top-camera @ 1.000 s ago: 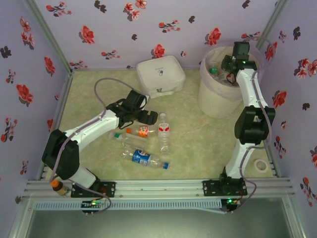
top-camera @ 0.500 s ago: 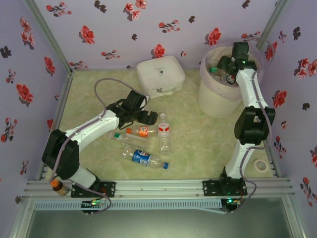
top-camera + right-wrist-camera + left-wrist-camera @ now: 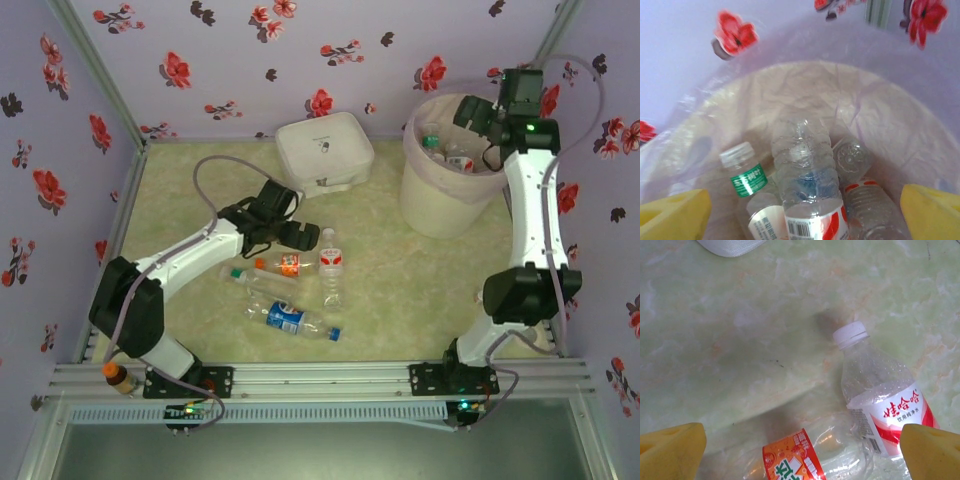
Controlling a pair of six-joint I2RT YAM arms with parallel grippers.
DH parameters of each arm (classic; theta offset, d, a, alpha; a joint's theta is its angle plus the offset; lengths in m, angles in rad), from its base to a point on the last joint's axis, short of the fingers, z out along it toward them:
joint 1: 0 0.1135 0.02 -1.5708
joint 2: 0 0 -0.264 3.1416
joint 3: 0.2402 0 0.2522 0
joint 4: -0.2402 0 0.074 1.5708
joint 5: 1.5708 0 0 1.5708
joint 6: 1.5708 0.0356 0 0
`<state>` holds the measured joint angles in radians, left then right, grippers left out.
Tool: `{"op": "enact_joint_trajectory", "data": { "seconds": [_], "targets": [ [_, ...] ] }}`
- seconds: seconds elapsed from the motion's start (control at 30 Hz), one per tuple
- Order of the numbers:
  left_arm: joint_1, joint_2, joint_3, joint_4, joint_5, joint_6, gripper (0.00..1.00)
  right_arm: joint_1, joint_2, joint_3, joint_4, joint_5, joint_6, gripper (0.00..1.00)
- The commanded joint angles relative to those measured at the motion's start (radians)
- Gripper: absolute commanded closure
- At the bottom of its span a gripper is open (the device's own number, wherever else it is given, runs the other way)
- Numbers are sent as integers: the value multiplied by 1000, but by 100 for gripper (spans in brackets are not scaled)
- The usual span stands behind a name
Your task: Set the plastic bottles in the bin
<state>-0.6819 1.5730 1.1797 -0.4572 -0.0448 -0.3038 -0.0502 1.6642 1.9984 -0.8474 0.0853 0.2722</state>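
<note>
Several plastic bottles lie on the table: an orange-label one (image 3: 286,264), a red-label one with a white cap (image 3: 332,264), a clear one with a green cap (image 3: 252,282) and a blue-label one (image 3: 290,319). My left gripper (image 3: 294,234) hovers open just above the orange-label bottle (image 3: 792,460), with the red-label bottle (image 3: 880,400) next to its right finger. The bin (image 3: 440,190) stands at the back right, and my right gripper (image 3: 478,116) is open over its mouth, holding nothing. Inside the bin (image 3: 805,90) lie several bottles, among them a red-label one (image 3: 807,180) and a green-label one (image 3: 745,172).
A flat white square box (image 3: 323,151) sits at the back centre, its corner (image 3: 730,245) just beyond the left gripper. A small amber bottle with an orange cap (image 3: 116,377) stands by the left arm's base. A tape roll (image 3: 527,333) lies at the right edge.
My right arm has lifted and swung to the right, its gripper now higher over the bin's far rim. The left arm has barely moved.
</note>
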Motion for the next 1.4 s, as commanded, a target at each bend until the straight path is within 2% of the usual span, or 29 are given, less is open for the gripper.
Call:
{"op": "enact_joint_trajectory", "data": {
  "seconds": [0.0, 0.1, 0.2, 0.3, 0.47, 0.57, 0.67, 0.8, 1.17, 1.37],
  "targets": [
    [15, 29, 38, -18, -7, 26, 0, 43, -65, 6, -68, 45, -39, 3],
    [29, 44, 44, -16, -9, 33, 0, 170, -117, -60, -58, 126, -96, 3],
    [52, 49, 41, -25, -13, 35, 0, 283, -118, -69, -121, 90, -74, 4],
    [76, 31, 7, -24, -25, 35, 0, 421, -103, -105, -166, 104, -52, 4],
    [119, -18, -73, -12, -43, 31, 0, 578, -46, -224, -168, 56, 61, 4],
    [143, -59, -123, -11, -56, 28, 0, 644, -3, -344, -101, 8, 152, 5],
    [171, -93, -164, -8, -69, 19, 0, 691, 63, -427, -26, -69, 231, 8],
    [196, -145, -203, 17, -66, -4, 0, 730, 158, -441, 15, -135, 278, 9],
    [202, -186, -259, 97, -24, -49, 0, 727, 321, -495, 148, -186, 278, 8],
    [203, -176, -249, 108, -16, -41, 0, 706, 364, -531, 217, -188, 306, 18]
  ]
}}
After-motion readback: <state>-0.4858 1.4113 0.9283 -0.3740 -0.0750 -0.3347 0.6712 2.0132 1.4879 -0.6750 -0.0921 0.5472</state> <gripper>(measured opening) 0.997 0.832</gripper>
